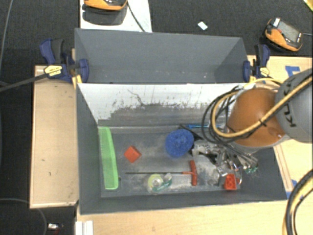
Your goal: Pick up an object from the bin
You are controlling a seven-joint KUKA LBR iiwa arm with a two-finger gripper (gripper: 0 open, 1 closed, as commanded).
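One each: green bar (108,156); blue ball (179,143); orange block (132,154); red-handled tool (193,173).

Even light, with pale glare across the bin wall (146,99).

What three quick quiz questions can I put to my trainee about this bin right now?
1. What colour is the round ball lying left of the gripper?
2. True or false: the green strip lies along the right wall of the bin.
3. Which lies nearest the gripper? A the green strip; B the small red piece at front right; C the orange block.
Key: 1 blue; 2 false; 3 B.
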